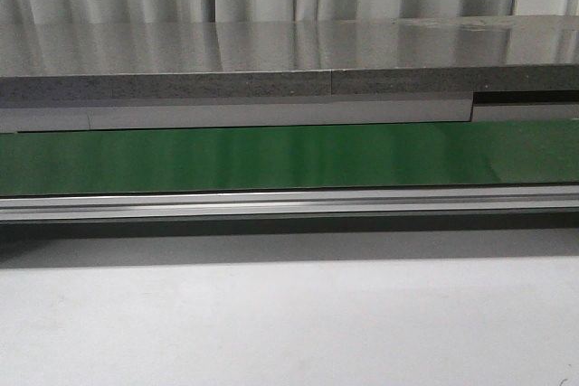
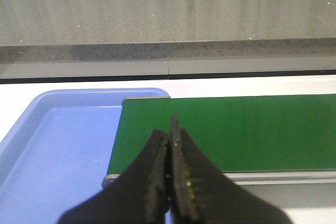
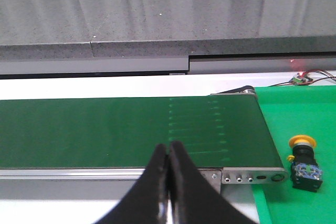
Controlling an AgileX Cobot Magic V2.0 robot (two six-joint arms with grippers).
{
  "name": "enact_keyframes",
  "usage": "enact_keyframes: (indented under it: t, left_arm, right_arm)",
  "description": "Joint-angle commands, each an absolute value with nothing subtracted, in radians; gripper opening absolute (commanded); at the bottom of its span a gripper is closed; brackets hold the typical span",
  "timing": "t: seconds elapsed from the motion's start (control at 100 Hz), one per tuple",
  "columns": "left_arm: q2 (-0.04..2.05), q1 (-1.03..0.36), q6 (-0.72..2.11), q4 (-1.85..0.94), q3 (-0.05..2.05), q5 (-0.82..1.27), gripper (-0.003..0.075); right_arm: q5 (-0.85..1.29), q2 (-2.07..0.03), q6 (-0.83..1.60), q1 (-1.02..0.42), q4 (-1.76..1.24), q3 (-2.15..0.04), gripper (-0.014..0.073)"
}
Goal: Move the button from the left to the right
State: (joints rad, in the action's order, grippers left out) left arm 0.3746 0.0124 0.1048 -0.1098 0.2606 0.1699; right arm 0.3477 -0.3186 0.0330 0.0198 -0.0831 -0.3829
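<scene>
Spanning the desk [image 1: 289, 332], the green conveyor belt [image 1: 271, 158] carries nothing; the blue tray [image 2: 52, 156] looks empty. Off the belt's right end sits the button [image 3: 304, 162], ungrasped, seemingly delivered already. Left hand [image 2: 170, 145] and right hand [image 3: 169, 163] hover, fingers pressed together.

Green belt [image 1: 289, 158]; blue tray [image 2: 58, 145]; button [image 3: 304, 163] (yellow cap).

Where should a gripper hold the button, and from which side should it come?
Probably by the dark boxy body of the button, below the wider yellow cap, coming from above. It lies on the green mat beside the belt end, with open space around it.
</scene>
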Motion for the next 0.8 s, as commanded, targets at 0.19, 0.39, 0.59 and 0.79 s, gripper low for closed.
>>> enact_keyframes:
  t: [0.19, 0.39, 0.59, 0.79]
  left_arm:
    - [0.379, 0.005, 0.097, -0.119, 0.288, 0.084, -0.0021]
    - [0.379, 0.005, 0.097, -0.119, 0.288, 0.084, -0.0021]
    - [0.379, 0.005, 0.097, -0.119, 0.288, 0.084, -0.0021]
    - [0.379, 0.005, 0.097, -0.119, 0.288, 0.087, -0.0021]
  right_arm:
    - [0.136, -0.300, 0.032, -0.006, -0.073, -0.351, -0.0067]
    - [0.096, -0.180, 0.032, -0.053, -0.068, -0.238, -0.0067]
    - [0.094, -0.044, 0.031, -0.053, -0.057, -0.109, -0.0067]
    - [0.065, 0.027, 0.031, -0.053, -0.057, -0.022, -0.0067]
